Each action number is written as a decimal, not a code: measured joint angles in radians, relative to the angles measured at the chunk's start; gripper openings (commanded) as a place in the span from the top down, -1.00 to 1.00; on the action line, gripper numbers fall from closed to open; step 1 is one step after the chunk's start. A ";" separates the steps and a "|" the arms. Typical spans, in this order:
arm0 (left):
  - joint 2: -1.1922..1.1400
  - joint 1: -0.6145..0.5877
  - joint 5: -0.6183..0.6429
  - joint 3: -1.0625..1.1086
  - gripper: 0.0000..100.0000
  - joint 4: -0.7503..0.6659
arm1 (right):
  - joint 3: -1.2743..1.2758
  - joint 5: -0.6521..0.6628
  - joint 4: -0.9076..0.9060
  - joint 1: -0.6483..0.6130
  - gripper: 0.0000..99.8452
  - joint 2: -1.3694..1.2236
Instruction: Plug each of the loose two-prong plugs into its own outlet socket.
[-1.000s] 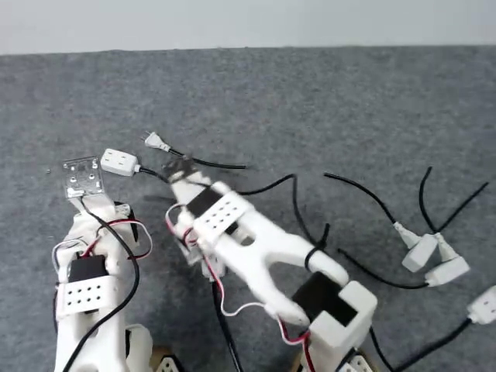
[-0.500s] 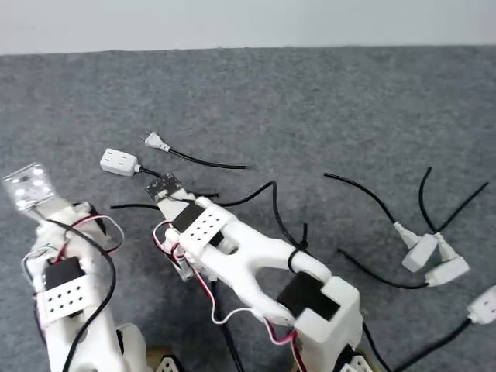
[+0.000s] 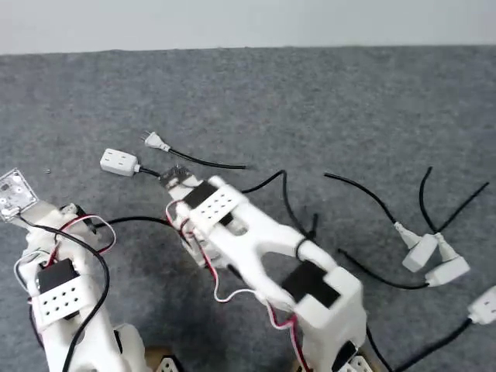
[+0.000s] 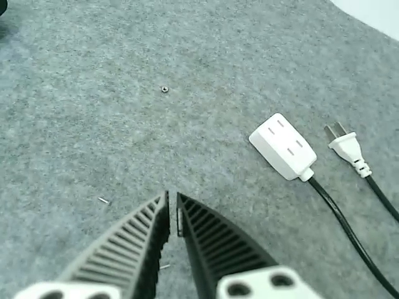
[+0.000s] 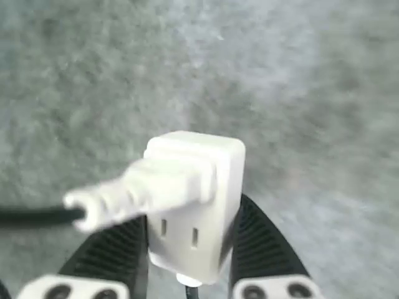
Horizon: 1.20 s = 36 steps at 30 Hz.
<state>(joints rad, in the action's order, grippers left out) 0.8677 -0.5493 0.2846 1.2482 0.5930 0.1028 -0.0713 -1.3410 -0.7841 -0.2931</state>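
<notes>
A loose white outlet socket (image 4: 283,146) lies on the grey carpet, its black cord trailing away. A white two-prong plug (image 4: 346,144) rests just beside it; both sit left of centre in the high view, socket (image 3: 118,162) and plug (image 3: 157,141). My left gripper (image 4: 173,202) hovers short of them, shut with nothing in it. My right gripper (image 5: 192,240) is shut on another white outlet socket (image 5: 194,187) that has a white plug (image 5: 156,187) seated in it. In the high view the right gripper (image 3: 178,182) is just right of the loose socket.
Black cords (image 3: 287,205) loop across the middle of the carpet. Joined plug-and-socket pairs (image 3: 431,257) lie at the right edge, another socket (image 3: 484,304) below them. A small screw (image 4: 163,90) sits on the carpet beyond my left gripper.
The left arm swung away from the loose socket toward the left edge. The right arm drew back, then moved forward again, dragging its black cord along.
</notes>
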 measured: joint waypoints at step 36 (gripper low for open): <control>0.000 0.057 0.086 -0.006 0.55 0.044 | 0.330 0.322 -0.094 1.301 0.62 0.732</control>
<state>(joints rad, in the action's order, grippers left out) 0.8677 -0.4925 0.3705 1.2421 0.6375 0.4327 0.2509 -1.4346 0.5171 0.4388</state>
